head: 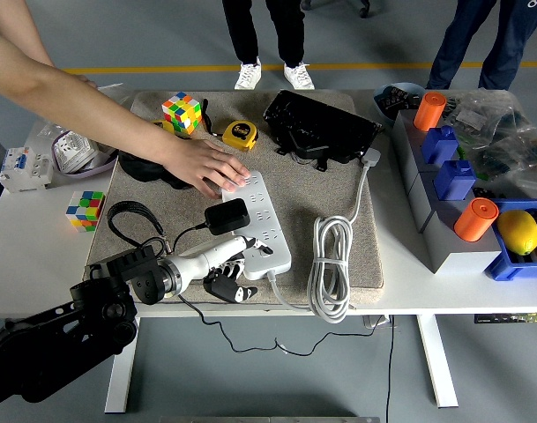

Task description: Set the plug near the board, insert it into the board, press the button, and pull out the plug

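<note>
The black plug adapter [227, 216] sits on the white power strip [260, 224], at its left edge, apparently seated. The left robot hand [226, 262] hovers at the strip's near end, index finger extended, the others curled in, grasping nothing. A person's hand [206, 166] pins the strip's far end to the mat [294, 189]. If that hand lifts, a button press or pull could drag the strip off the counter [39, 256].

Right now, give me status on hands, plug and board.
Left hand empty, index finger pointed at the button at the near end of the power strip. Black plug sits on the strip. A person's hand holds the strip's far end. Right hand out of view.
</note>
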